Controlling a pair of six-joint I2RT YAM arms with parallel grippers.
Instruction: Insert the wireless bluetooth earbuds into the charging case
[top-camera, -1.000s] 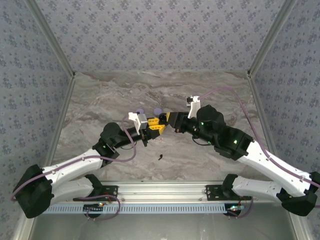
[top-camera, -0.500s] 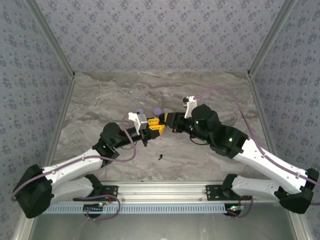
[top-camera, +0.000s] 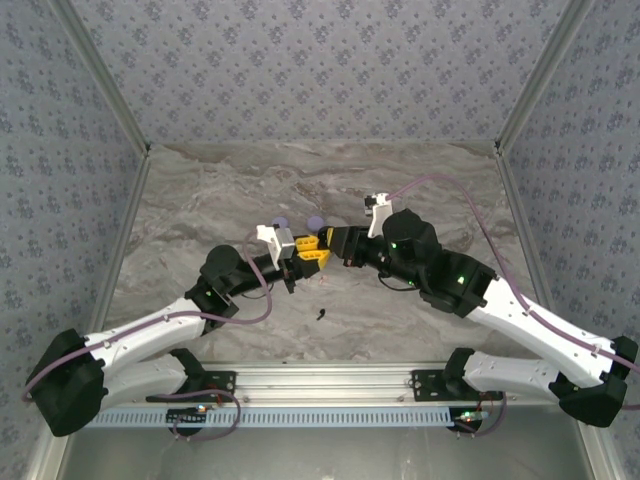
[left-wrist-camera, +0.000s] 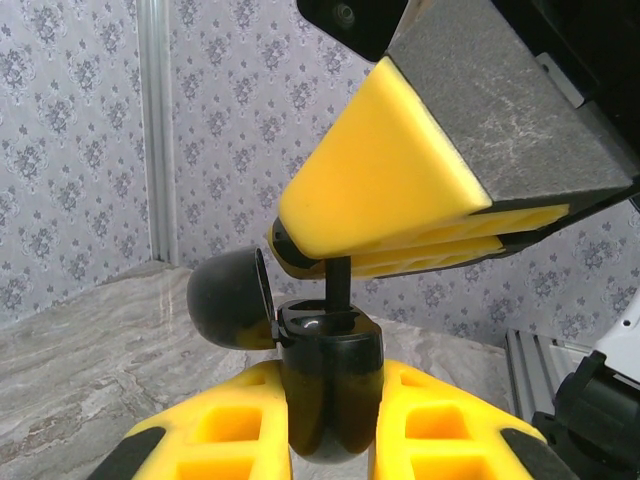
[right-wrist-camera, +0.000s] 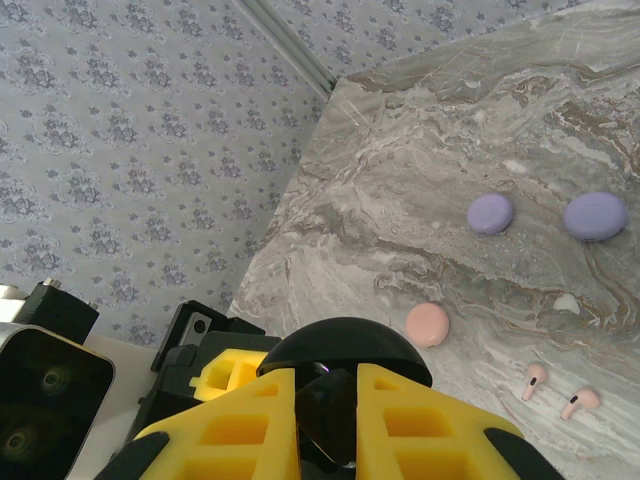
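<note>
**Nearest.** A loose black earbud (top-camera: 321, 314) lies on the tabletop (top-camera: 200, 190) at about 6 o'clock from the two pincers. It is apart from both.

**Centre.**
- The left pincer (top-camera: 310, 257) is clenched on the charging case (left-wrist-camera: 325, 400) and holds it upright off the tabletop. Its lid (left-wrist-camera: 228, 298) is swung open toward 9 o'clock in the left wrist view.
- The right pincer (top-camera: 336, 240) is clenched on a second black earbud (left-wrist-camera: 340, 272) and reaches in from about 1 o'clock. The stem points down into the mouth of the case.
- I cannot tell whether the stem is seated.

**Far.** Two lilac discs (top-camera: 281, 222) sit at 11 and 12 o'clock beyond the pincers. In the right wrist view a pink disc (right-wrist-camera: 428, 324) and two pinkish earbuds (right-wrist-camera: 536, 380) lie at 2 to 3 o'clock of that pincer.

**Hazards, as judged.**
1. If the stem is tilted or off the socket line, pushing down could jam it on the rim or twist the case in the left pincer's grip.
2. Letting go before the bud is seated could tip it out over the edge onto the tabletop.
3. The right pincer's fingers crowd the open lid. A sideways withdrawal could knock the lid or drag the bud back out.
4. The case hangs in the air on one grip alone. A hard downward push could slide it through the pads.
</note>
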